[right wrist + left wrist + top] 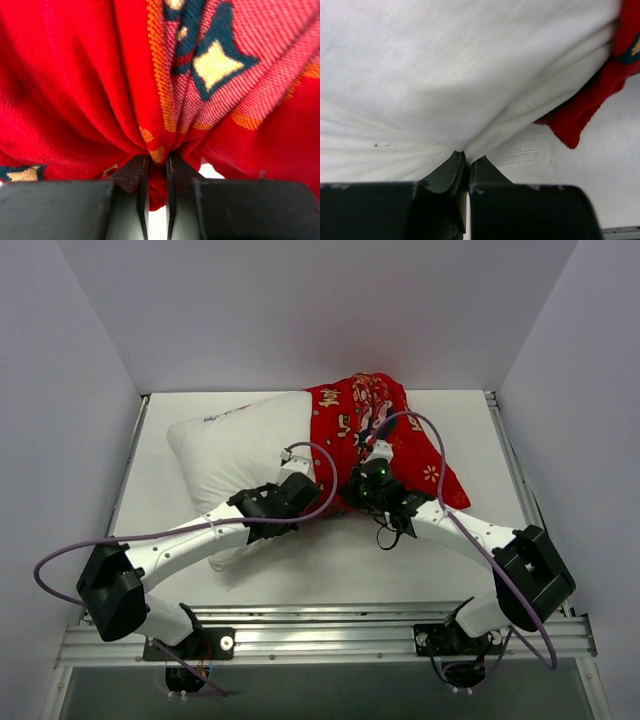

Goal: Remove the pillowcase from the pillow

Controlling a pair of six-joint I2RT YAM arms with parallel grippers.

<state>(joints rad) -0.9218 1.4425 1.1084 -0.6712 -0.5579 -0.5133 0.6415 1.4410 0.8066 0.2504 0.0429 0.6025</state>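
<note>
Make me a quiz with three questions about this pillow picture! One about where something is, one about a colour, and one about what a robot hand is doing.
1. Which end of the pillow does the pillowcase cover?
A. the right end
B. the left end
C. all of it

2. What colour is the cloth that the left gripper pinches?
A. red
B. white
C. blue

3. What is the right gripper doing?
A. standing wide open
B. shut on nothing
C. shut on the pillowcase

Answers:
1 A: the overhead view shows red cloth on the right end and bare white on the left.
2 B: the left wrist view shows white cloth bunched in its closed jaws.
3 C: the right wrist view shows red cloth squeezed in its jaws.
</note>
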